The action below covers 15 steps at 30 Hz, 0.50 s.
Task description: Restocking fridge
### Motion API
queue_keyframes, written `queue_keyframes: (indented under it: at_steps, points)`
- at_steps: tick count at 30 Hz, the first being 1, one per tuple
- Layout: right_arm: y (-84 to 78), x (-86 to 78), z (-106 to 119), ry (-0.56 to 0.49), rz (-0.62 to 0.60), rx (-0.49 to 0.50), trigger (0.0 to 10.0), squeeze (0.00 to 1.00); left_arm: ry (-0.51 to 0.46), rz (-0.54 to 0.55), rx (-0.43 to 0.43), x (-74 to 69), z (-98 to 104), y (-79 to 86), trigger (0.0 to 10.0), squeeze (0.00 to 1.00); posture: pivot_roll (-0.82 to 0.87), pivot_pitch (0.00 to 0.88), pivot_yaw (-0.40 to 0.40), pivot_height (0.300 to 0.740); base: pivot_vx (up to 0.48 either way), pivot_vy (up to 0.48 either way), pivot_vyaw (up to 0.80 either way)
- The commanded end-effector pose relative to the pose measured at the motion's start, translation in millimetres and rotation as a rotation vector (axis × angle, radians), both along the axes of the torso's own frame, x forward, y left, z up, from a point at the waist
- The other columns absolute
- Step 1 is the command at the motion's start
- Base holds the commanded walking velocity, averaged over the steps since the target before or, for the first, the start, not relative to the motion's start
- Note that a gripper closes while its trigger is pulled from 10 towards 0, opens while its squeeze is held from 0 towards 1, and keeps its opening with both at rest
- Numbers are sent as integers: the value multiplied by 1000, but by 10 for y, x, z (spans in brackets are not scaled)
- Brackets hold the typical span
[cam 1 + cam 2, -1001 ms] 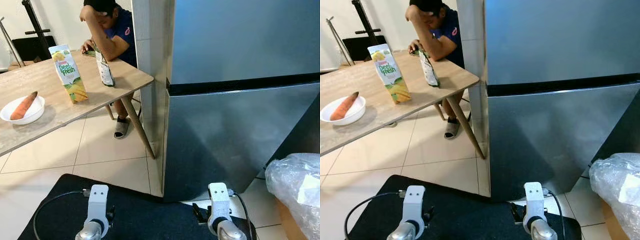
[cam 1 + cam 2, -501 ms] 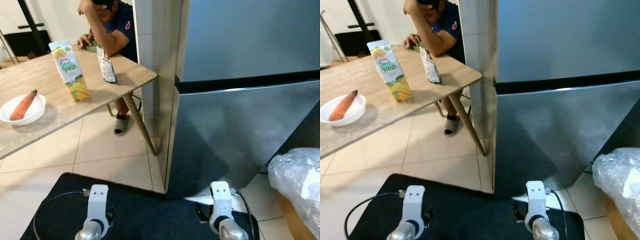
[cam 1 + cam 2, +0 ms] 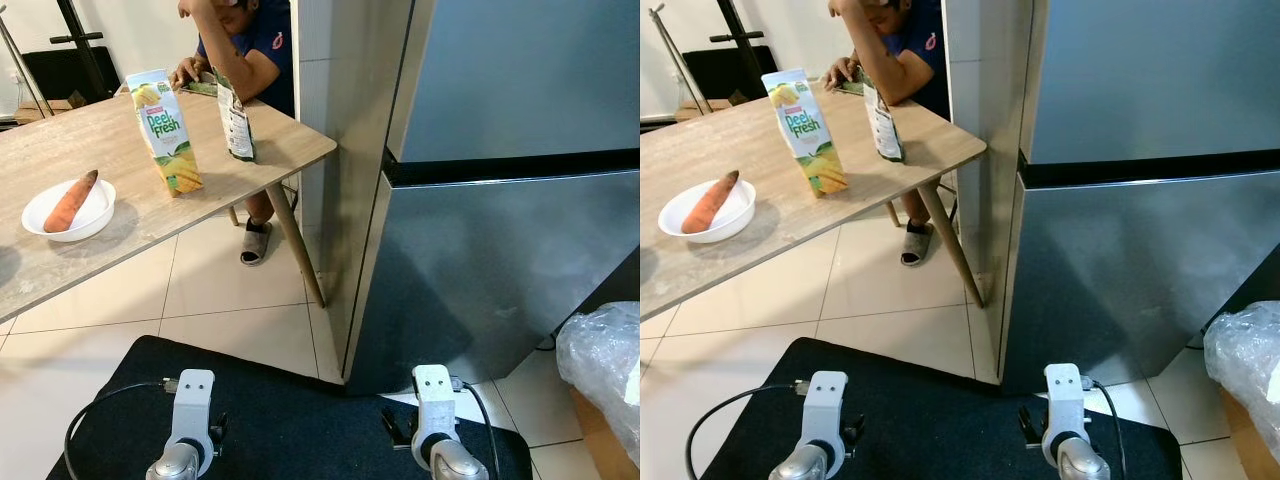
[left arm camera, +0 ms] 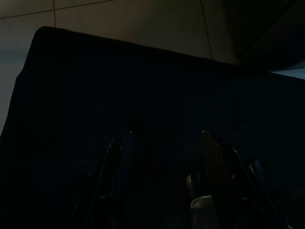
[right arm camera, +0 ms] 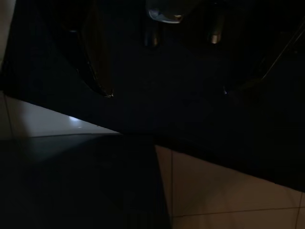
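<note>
I have the fridge [image 3: 500, 250] straight ahead and to my right, both steel doors closed, its near corner just past the edge of the black mat [image 3: 290, 420] under me. To my left stands the wooden table [image 3: 60, 240], well apart from both arms. On it a Peel Fresh juice carton [image 3: 166, 130] stands upright, a second, darker carton [image 3: 236, 118] stands behind it near the table's corner, and a carrot [image 3: 71, 200] lies in a white bowl [image 3: 68, 212]. A person [image 3: 250, 40] sits at the far side, leaning on the tabletop. Both arms hang low over the mat. The left gripper [image 4: 164, 138] has its fingers parted and empty (dark view, but the gap is plain). The right gripper [image 5: 167, 93] is likewise spread, holding nothing. A plastic-wrapped bundle [image 3: 605, 370] sits at far right.
</note>
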State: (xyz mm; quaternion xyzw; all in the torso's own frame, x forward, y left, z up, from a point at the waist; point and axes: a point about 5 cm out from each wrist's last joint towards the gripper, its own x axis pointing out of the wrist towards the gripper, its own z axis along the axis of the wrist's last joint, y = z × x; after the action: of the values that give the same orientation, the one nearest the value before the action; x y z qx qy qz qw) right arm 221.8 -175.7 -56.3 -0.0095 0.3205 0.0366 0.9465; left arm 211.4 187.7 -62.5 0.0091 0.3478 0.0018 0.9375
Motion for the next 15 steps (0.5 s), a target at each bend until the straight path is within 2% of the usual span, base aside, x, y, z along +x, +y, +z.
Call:
queue_keyframes:
  at_steps: [1,3,5,15]
  points:
    - [19,-54,-38,24,17,-5,10000,0,41,0,19,-83,-49,60,10000,0,-126,51,39,740,0,0,0]
    - [21,-55,-39,24,18,-4,10000,0,45,1,17,-93,-57,51,10000,0,-126,51,39,740,0,0,0]
    - [25,-55,-39,23,20,-4,10000,0,53,4,13,-111,-71,36,10000,0,-126,51,39,740,0,0,538]
    - [32,-58,-40,20,23,-6,10000,0,72,4,9,-136,-92,26,10000,0,-126,53,39,740,0,0,740]
